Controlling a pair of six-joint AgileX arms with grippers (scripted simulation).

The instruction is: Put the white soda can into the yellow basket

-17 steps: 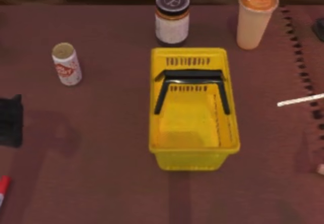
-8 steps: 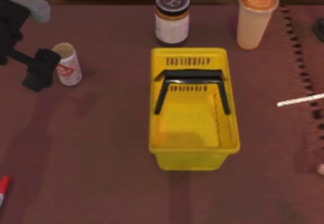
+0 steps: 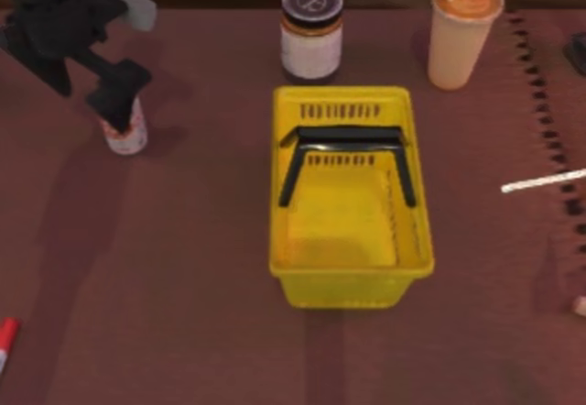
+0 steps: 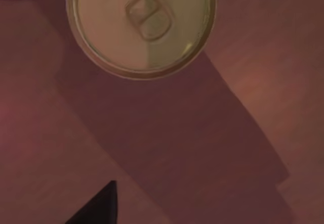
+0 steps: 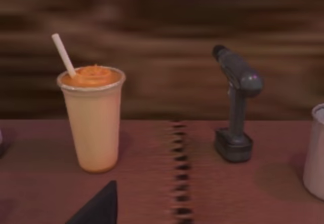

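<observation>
My left pincer (image 3: 121, 103) hangs above but not yet centred over the white soda can (image 3: 125, 133), which stands upright near the tabletop's left edge, toward the far left corner. From above, the dark fingers cover the can's top, so only its lower body with the red marking shows. In the left wrist view the can's dull metal lid (image 4: 142, 24) with its pull tab sits off to one side of the frame, and only one dark fingertip (image 4: 98, 206) is visible, so I cannot tell whether the pincer is apart or together.

I judge this to be the approach to the grasp. To do it well, I want the lid centred between the fingers before I descend, then to close around the can's middle, not its rim, so it does not tip.

The yellow basket (image 3: 414, 240) sits mid-tabletop, well apart from the can, its black handle (image 3: 343, 136) folded across the far half. I should lift high enough to clear the rim and release over the open near half.

My right arm is parked off the right edge.
</observation>
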